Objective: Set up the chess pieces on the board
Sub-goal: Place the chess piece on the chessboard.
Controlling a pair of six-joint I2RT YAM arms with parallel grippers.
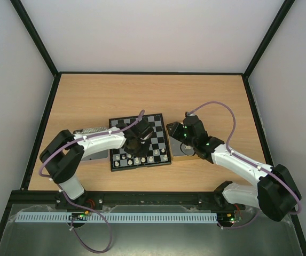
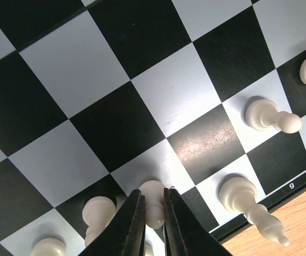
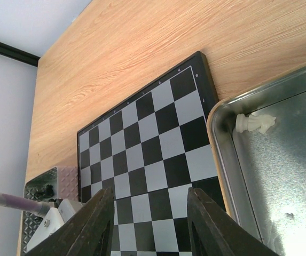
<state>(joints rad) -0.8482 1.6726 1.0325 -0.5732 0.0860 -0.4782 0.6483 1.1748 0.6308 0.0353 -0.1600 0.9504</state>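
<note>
Chess pieces (image 1: 142,159): cream-white ones line the 6 o'clock edge of the board (image 1: 155,121). Left end effector (image 2: 153,193) pinches one cream-white piece (image 2: 153,209) over its square, probably seating it. Right end effector (image 3: 153,213) hovers half-wide, empty, above the tin (image 3: 222,114) at 3 o'clock, seemingly staged for a pick.

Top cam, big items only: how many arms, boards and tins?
Arms: 2 (left arm, right arm)
Board: 1
Metal tins: 2 (left tin, right tin)
Total: 5
</note>
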